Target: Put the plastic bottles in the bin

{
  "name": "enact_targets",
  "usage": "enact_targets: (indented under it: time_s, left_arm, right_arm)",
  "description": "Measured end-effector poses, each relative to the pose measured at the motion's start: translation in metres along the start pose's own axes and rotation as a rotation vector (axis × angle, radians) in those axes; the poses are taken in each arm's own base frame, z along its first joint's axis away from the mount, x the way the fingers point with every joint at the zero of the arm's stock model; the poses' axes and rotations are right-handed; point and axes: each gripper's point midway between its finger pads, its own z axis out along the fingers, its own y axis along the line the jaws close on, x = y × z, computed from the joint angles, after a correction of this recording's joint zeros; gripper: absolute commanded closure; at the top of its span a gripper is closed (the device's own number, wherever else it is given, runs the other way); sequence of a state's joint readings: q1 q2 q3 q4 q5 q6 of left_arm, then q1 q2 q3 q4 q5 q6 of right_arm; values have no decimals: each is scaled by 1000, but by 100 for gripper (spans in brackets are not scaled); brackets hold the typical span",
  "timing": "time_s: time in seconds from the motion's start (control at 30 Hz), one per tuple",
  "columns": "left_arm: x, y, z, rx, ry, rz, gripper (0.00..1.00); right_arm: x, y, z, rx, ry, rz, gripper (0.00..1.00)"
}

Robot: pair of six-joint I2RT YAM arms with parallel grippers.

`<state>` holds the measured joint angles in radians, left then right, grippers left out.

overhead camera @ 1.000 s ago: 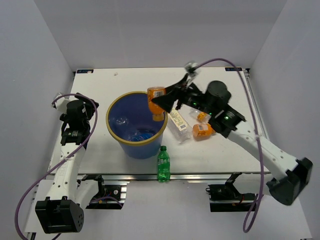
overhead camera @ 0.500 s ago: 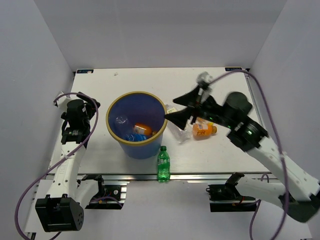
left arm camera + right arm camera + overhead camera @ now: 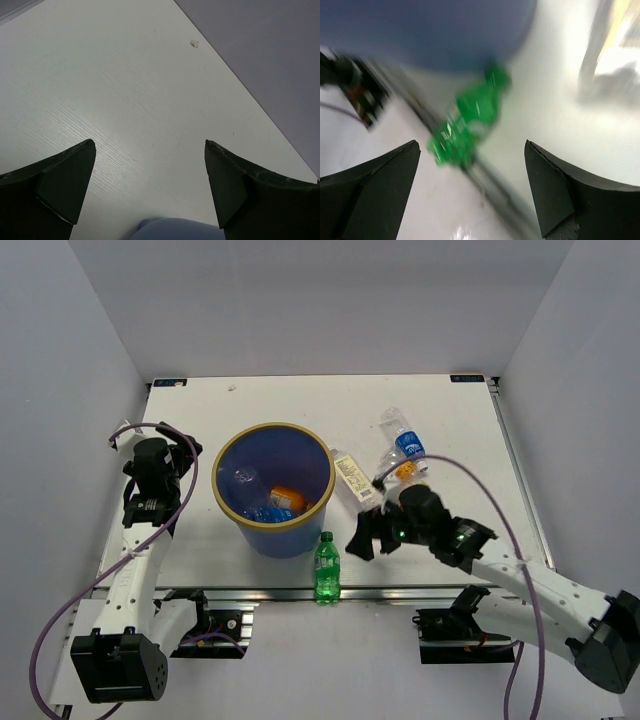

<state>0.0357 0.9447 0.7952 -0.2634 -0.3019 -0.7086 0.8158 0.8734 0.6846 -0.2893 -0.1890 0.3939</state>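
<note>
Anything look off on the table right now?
The green bottle stands alone at the near edge of the table, in front of the bin, where a nudge might knock it off. Nothing looks spilled.

Right wrist view blurred: green bottle [image 3: 470, 120] smeared, label unreadable (bin [image 3: 430, 30] cut off at top edge).

Bin [image 3: 274, 538] close behind green bottle [image 3: 326, 570] (contact unclear).

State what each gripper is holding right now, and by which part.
Nothing is held: the left gripper and the right gripper both have their fingers spread open, clamping nothing.
</note>
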Motion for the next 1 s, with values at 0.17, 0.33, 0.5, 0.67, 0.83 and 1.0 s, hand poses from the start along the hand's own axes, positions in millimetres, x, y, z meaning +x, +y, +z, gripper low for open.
enact_targets:
  time_s: [0.17,0.33,0.5,0.67,0.83,1.0]
  left_arm:
    - [0,-1,0,4,1,5,2]
    - [1,-1,0,7,4,5,2]
    - [0,-2,-2,14,3,3,2]
    - [-1,-1,-4,14,1,2,2]
    - [-1,1,-6,2,1,3,2]
    - [-5,4,-8,-12,-17,-1,2]
  right_arm:
    - [95,-8,24,47,265,105,11]
    - [94,8,49,55,214,99,11]
    - [87,9,70,97,163,84,11]
    - [82,4,88,160,164,74,11]
    - [85,-6,96,237,185,94,12]
    - [87,-13,95,290,179,136,20]
